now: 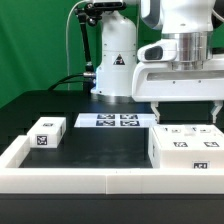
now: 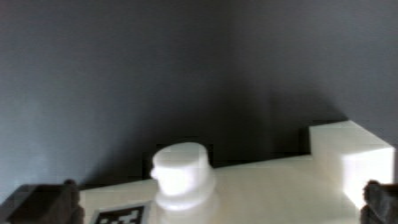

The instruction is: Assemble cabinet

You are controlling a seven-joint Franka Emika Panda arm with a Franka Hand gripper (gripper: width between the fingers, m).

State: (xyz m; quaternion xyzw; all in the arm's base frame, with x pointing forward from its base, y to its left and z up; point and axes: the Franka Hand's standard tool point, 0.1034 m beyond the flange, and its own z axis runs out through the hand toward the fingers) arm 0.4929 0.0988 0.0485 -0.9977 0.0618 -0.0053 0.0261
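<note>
The white cabinet body (image 1: 186, 150) lies at the exterior view's right, near the front rim, with tag markers on its top and front. My gripper (image 1: 188, 114) hangs open and empty just behind its far edge, fingertips just above the level of its top. In the wrist view the body (image 2: 267, 190) fills the space between my two dark fingers (image 2: 43, 204); a short white round peg (image 2: 178, 172) and a raised white block (image 2: 349, 150) stand on it, and a tag (image 2: 121, 214) shows beside the peg. A smaller white tagged block (image 1: 45, 133) sits at the exterior view's left.
The marker board (image 1: 113, 121) lies flat on the dark table behind the parts, in front of the arm's white base (image 1: 115, 62). A low white rim (image 1: 90, 178) edges the table's front and left side.
</note>
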